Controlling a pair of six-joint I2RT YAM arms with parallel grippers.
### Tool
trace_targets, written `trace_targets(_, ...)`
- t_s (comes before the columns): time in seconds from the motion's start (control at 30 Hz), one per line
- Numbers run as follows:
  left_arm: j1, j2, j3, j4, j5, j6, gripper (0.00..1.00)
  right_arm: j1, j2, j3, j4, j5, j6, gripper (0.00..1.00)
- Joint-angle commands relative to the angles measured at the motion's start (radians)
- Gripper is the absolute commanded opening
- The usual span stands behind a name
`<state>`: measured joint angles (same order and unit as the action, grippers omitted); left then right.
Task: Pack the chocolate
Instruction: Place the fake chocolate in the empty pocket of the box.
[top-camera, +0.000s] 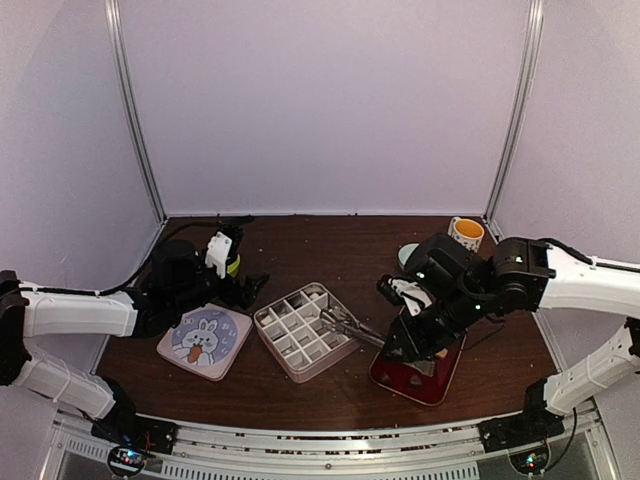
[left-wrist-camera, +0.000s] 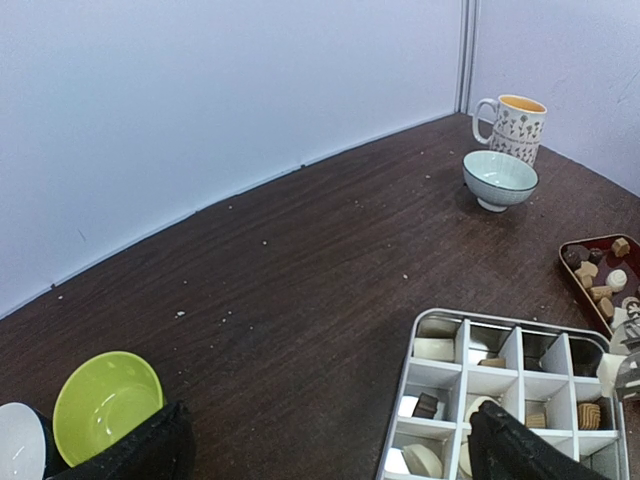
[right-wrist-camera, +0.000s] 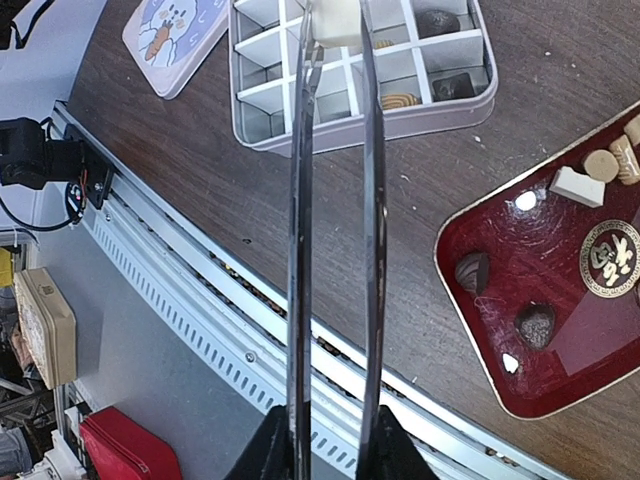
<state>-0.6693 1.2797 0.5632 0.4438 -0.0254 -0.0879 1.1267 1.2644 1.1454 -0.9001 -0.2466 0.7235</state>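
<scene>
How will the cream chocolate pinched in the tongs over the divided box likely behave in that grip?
Probably light: the cream chocolate is smaller than one cell of the divided box. It looks blocky, so unlikely to roll once dropped. Pinched only between the thin, shiny tongs tips, it may slip or twist.

The top external view looks down from high behind the robot and takes in the whole worktop (top-camera: 330, 250). The left wrist view sits low and faces across it, with the wall corner at its frame's upper right. The right wrist view looks steeply down from close above the near edge. All three share the divided box (top-camera: 300, 332) (left-wrist-camera: 500, 322) (right-wrist-camera: 380, 125) and the red tray (top-camera: 425, 385) (left-wrist-camera: 585, 285) (right-wrist-camera: 560, 330).
</scene>
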Motion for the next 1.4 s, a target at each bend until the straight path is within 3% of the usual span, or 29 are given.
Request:
trace_targets(0.0, -0.005, 0.012, 0.027, 0.032, -0.002, 0.007, 0.98, 0.021, 0.063, 0.06, 0.079, -0.02, -0.023, 0.23)
trace_targets(0.77, -0.004, 0.008, 0.027, 0.03, 0.0, 0.006, 0.98, 0.037, 0.203, 0.082, 0.139, -0.013, -0.038, 0.27)
trace_targets(0.93, -0.004, 0.007, 0.026, 0.03, 0.001, 0.007, 0.98, 0.039, 0.206, 0.088, 0.141, -0.006, -0.04, 0.32)
trace_targets(1.37, -0.004, 0.006, 0.026, 0.031, -0.001, 0.006, 0.98, 0.04, 0.156, 0.121, 0.066, 0.042, -0.054, 0.32)
